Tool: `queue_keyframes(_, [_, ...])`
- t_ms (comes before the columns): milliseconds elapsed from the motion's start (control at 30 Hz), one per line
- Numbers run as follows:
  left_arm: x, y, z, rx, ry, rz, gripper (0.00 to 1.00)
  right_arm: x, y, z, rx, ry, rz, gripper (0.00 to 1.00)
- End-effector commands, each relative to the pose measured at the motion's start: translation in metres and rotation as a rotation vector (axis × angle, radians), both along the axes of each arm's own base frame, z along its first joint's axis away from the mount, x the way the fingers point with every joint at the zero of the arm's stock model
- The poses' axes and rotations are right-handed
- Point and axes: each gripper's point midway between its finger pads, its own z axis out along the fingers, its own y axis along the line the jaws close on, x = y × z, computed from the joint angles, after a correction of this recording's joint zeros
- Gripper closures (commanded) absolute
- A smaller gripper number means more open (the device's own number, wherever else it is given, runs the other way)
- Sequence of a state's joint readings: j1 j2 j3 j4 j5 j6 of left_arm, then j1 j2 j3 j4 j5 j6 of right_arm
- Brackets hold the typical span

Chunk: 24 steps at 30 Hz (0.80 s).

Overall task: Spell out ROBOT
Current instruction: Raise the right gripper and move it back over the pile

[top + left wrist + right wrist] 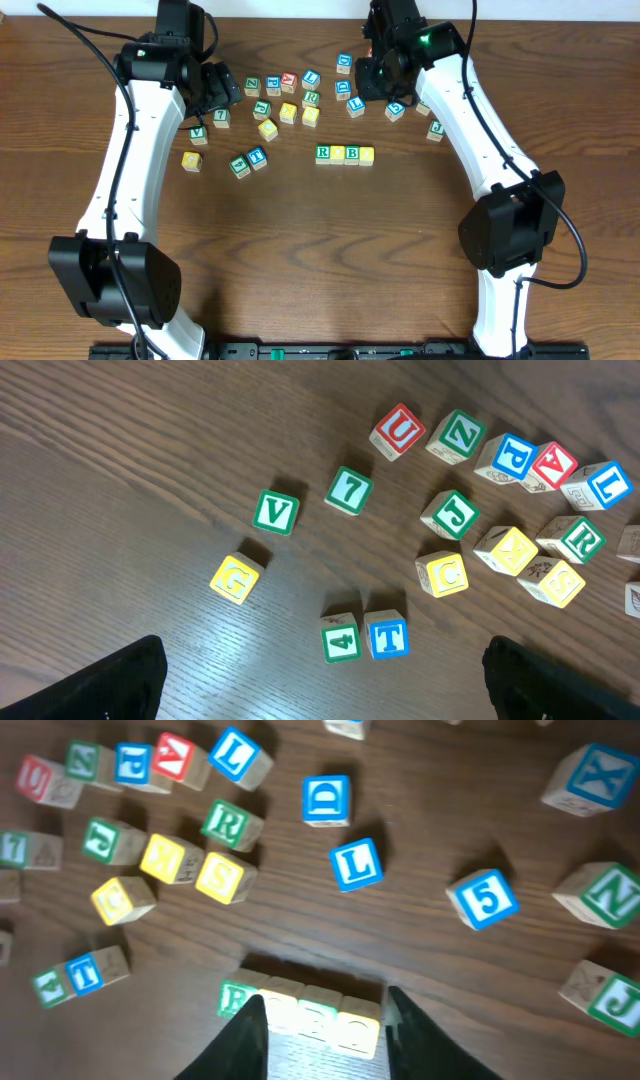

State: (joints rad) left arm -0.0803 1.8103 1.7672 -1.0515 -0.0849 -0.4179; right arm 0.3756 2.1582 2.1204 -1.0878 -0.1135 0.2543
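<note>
Matte dark wood-grain table [320, 250]. Small square wooden cubes with painted letter faces.

Seen from overhead, a row of four sits near the table centre, in a straight line running 9 to 3 o'clock. It starts with the green-edged R cube [322, 153] and continues with a yellow cube, the B cube [352, 153] and another yellow cube. The yellow cubes [367, 154] and the lettered ones sit side by side, touching.

The blue-edged T cube [258, 157] lies well apart at 9 o'clock of the row. It touches a green 4 cube [240, 165] at its 8 o'clock. A loose scatter [290, 95] of other cubes lies at 11 to 12 o'clock of the row.

Left gripper [322, 685]: its black fingers sit in the bottom corners of the wrist view, spread wide, gripping nothing. The T cube lies between them on the table.

Right gripper [325, 1010]: its black tapered fingers are partly apart and hold nothing. In the wrist view the row shows between them, blurred.
</note>
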Motion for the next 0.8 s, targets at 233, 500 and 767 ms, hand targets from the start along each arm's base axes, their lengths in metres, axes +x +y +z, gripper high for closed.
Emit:
queue_keyframes(233, [-0.003,0.004,0.007,0.013,-0.014,0.002,0.0,-0.006,0.04,0.033,0.084,-0.082,0.075,0.48])
queue_keyframes(500, [-0.003,0.004,0.008,0.013,-0.014,0.002,0.0,-0.003,0.048,0.037,0.097,-0.109,0.084,0.46])
queue_keyframes(767, [-0.003,0.004,0.008,0.013,-0.014,0.002,0.0,-0.004,0.048,0.036,0.096,-0.107,0.084,0.45])
